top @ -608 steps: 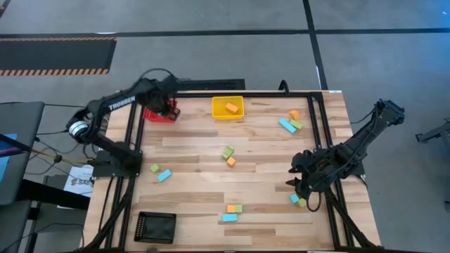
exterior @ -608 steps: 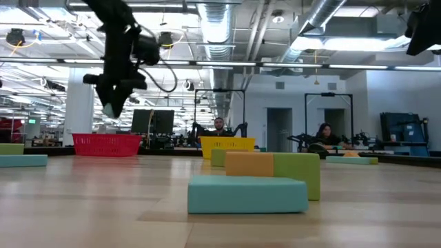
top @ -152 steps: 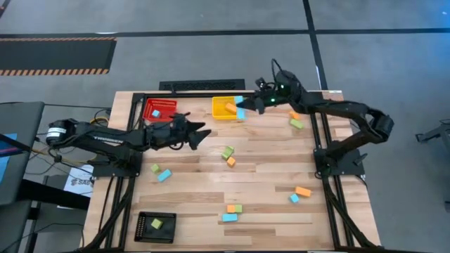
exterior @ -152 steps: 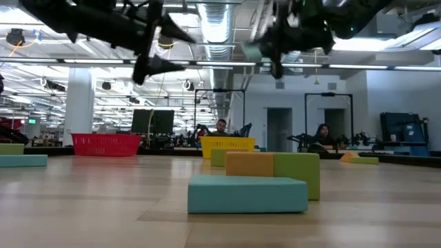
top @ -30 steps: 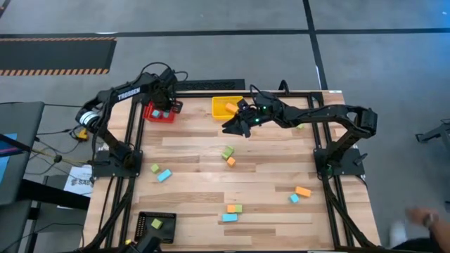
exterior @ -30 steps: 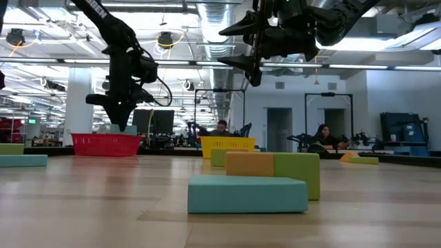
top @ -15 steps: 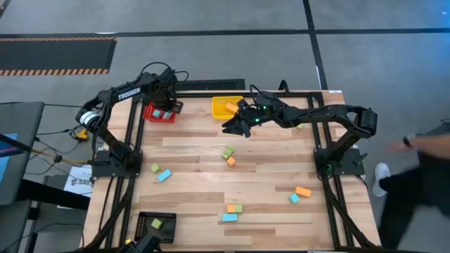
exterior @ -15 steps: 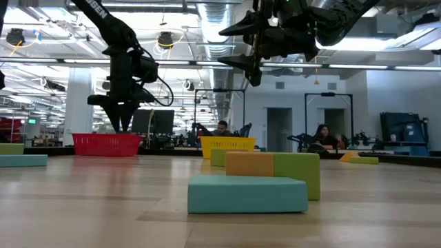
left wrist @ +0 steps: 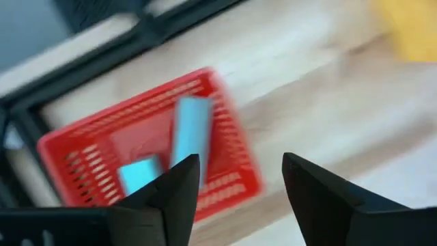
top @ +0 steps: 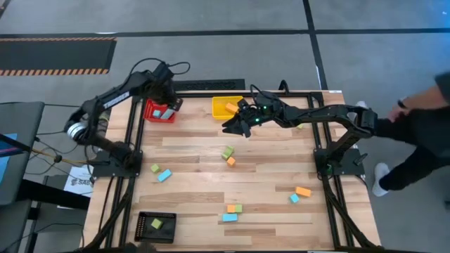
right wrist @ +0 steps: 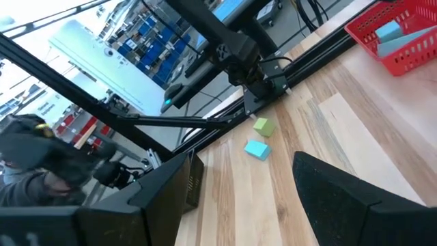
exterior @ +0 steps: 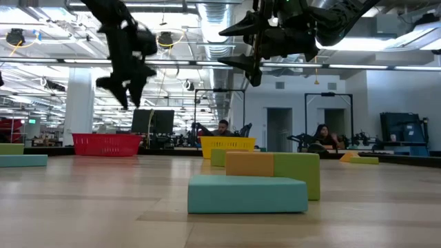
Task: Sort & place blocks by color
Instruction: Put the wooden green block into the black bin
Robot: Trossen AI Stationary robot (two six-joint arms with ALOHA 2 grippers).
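Observation:
My left gripper (top: 168,102) (left wrist: 239,183) hangs open above the red basket (top: 159,111) (left wrist: 147,150) at the table's far left. Two light-blue blocks (left wrist: 191,130) lie in the basket. My right gripper (top: 232,131) (exterior: 231,47) is open and empty, held high over the table just near of the yellow bin (top: 228,107), which holds an orange block (top: 231,107). A green and an orange block (top: 228,155) lie on the table near of it. Other blocks lie scattered: green and blue (top: 160,172) (right wrist: 258,139), orange and blue (top: 299,195), and an orange, green and blue cluster (top: 232,212) (exterior: 258,180).
A black tray (top: 155,227) at the near left corner holds a green block. A dark frame (top: 316,126) runs round the table. A person (top: 415,133) walks past at the table's right side. Bare wood lies in the table's middle.
My left gripper has risen a little over the red basket and drawn slightly toward the far edge. My right arm has swung across toward the yellow bin and risen a little. A person has walked up along the table's right side.

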